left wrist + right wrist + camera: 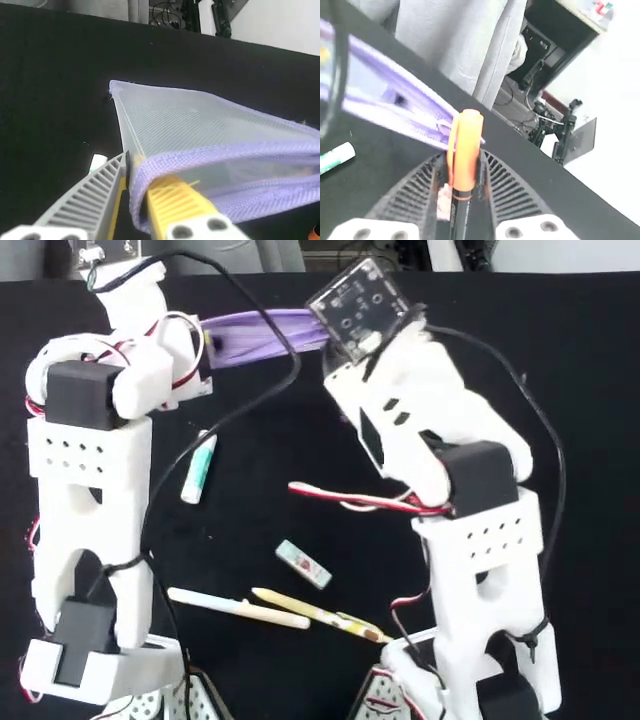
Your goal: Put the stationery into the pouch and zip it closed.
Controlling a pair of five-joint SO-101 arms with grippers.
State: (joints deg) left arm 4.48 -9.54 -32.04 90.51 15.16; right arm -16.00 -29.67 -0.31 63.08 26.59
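A purple mesh pouch (262, 336) hangs above the black table at the back, between the two arms. My left gripper (137, 192) is shut on the pouch's (200, 135) purple zip edge at one end. My right gripper (462, 172) is shut on an orange marker (465, 150), whose capped tip sits right at the other end of the pouch (390, 100). On the table lie a green-and-white marker (198, 468), a small eraser (302, 564), a white pen (238, 608) and a yellow pencil (315, 614).
A red and white cable (350, 500) trails from the right arm over the table's middle. A black cable (250, 370) loops across the pouch in the high view. Clutter, fabric and a person's legs stand beyond the table's far edge.
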